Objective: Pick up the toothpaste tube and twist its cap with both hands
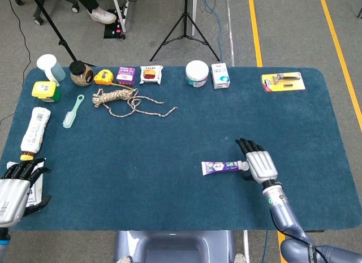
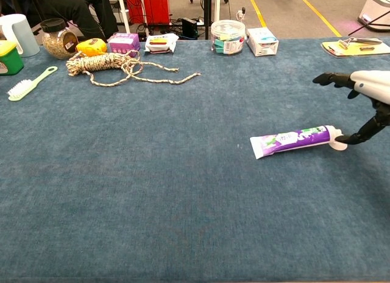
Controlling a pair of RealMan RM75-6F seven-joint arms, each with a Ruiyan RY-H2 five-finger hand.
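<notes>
While most of the clutter is lined up along the far edge of the blue table [image 1: 169, 201], the broad middle and near part of the cloth lie bare around the toothpaste tube [image 1: 221, 167], which rests flat right of centre, well apart from the coiled rope [image 1: 116, 97] and the green brush [image 1: 72, 112] on the left. Its white cap [image 1: 244, 166] points toward the right hand [image 1: 258, 162], which is spread wide and holds nothing, a dark fingertip lying at the cap; whether it actually touches cannot be told. In the chest view that hand is cut off by the right border, only the fingers [image 2: 332, 80] and part of the white back showing. At the near left corner the left hand [image 1: 13, 189] sits partly out of the picture, fingers apart and empty, over something white that is hard to make out. The tube is purple and white with green print, its text too small to read.
</notes>
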